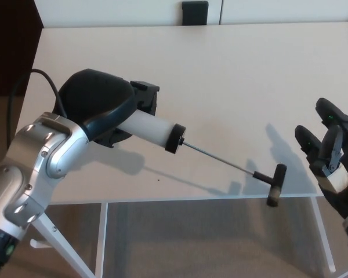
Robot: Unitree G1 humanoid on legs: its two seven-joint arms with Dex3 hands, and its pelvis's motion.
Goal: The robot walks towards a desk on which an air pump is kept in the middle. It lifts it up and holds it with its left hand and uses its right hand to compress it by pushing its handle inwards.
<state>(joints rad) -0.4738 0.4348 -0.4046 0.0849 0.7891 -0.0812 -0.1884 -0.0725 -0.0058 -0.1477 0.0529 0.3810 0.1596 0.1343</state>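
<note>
One air pump (162,131) is seen in the head view, held above the white desk (232,69) and tilted so that its far end points down toward the desk's front edge. Its white cylinder (151,127) is gripped by the left hand (104,107), whose black fingers are closed around the barrel; the black end cap (175,139) stays exposed just beyond the grip. One thin metal rod (220,159) is drawn fully out of the cap and ends in one dark T-shaped handle (275,184), which hangs over the desk's front edge. The right hand (330,159) is seen to the right of the handle, near it but apart from it, with its fingers spread and nothing held. No writing or brand can be read on the pump. Shadows of the pump and of the right hand are cast on the desk top. One small black rectangular object (195,11) sits at the desk's far edge; what it is cannot be told. One black cable (29,87) loops behind the left arm. White desk legs (101,237) are seen below the front edge. Nothing lies between the right hand and the handle.
</note>
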